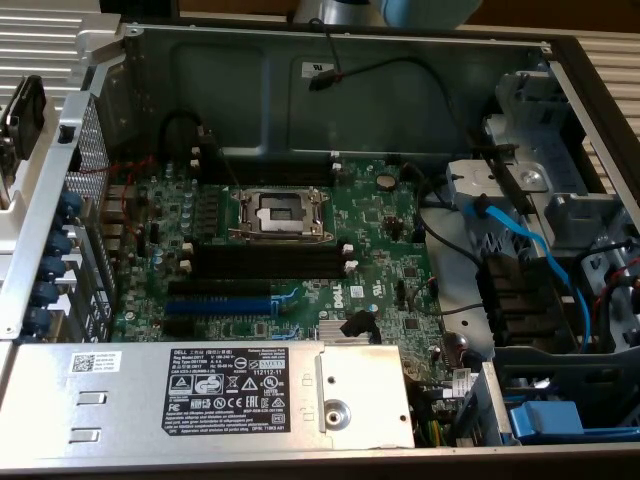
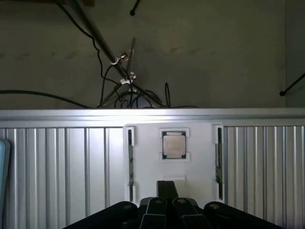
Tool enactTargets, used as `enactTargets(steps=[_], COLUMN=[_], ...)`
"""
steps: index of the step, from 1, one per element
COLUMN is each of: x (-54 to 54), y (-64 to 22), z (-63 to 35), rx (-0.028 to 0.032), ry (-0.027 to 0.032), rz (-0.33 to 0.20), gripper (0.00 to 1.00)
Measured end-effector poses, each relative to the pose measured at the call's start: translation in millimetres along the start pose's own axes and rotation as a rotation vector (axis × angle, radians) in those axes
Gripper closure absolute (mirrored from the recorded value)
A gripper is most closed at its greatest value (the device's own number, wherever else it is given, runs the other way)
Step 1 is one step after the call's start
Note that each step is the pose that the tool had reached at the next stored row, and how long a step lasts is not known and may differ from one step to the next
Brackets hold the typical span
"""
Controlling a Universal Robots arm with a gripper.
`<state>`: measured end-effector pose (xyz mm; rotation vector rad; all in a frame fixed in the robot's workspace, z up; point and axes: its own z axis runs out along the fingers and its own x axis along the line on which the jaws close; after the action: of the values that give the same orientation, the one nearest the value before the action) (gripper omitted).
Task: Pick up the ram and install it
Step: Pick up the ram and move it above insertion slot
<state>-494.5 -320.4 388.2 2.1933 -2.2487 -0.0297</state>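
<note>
One open computer case takes up the exterior view, lying on a ribbed silver tabletop. Along its near edge sits the grey power supply, whose label is headed DELL above rows of approval marks too fine to read. A barcode sticker lies toward the exterior view's left. Beyond it the green motherboard carries a white Dell logo. The long black slots lie between the metal processor socket and the blue expansion slot. In the wrist view the tabletop runs to a bright metal rail, and behind that is a dim plain floor with a stand's legs and loose cables. A white holder rests on the ribs with a square processor chip at its middle. The ram stands on edge in one side channel, and a similar dark stick stands in the other. The gripper hangs just before the holder, touching neither stick; whether it is open or closed I cannot tell.
</note>
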Motion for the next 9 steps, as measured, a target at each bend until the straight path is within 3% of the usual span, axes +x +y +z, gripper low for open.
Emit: enactTargets(steps=[9], x=[21.0], y=[-0.7], z=[13.6], rx=[0.0007], ry=[-0.0001], rz=[-0.003], gripper=[0.90])
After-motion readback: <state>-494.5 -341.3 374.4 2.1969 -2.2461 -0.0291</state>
